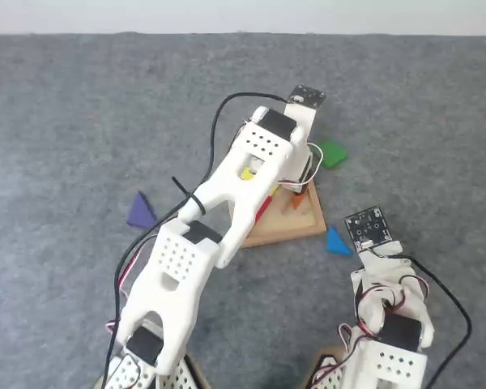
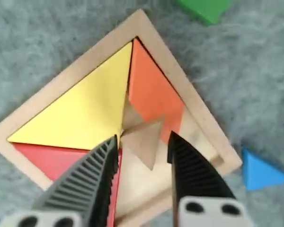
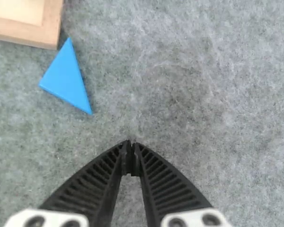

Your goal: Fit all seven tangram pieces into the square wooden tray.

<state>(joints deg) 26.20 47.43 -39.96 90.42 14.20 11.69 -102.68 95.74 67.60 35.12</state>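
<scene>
Wooden tray half behind left arm

White arms, black ribbed pincers.

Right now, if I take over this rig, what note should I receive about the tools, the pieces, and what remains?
Left tool: open above the tray, straddling a pale triangle that lies inside.
Right tool: shut, over the carpet near the blue triangle.
Done: yellow triangle, orange piece and red piece are in the tray.
To do: seat the pale triangle; the green piece, blue triangle and purple triangle lie outside on the carpet.
</scene>
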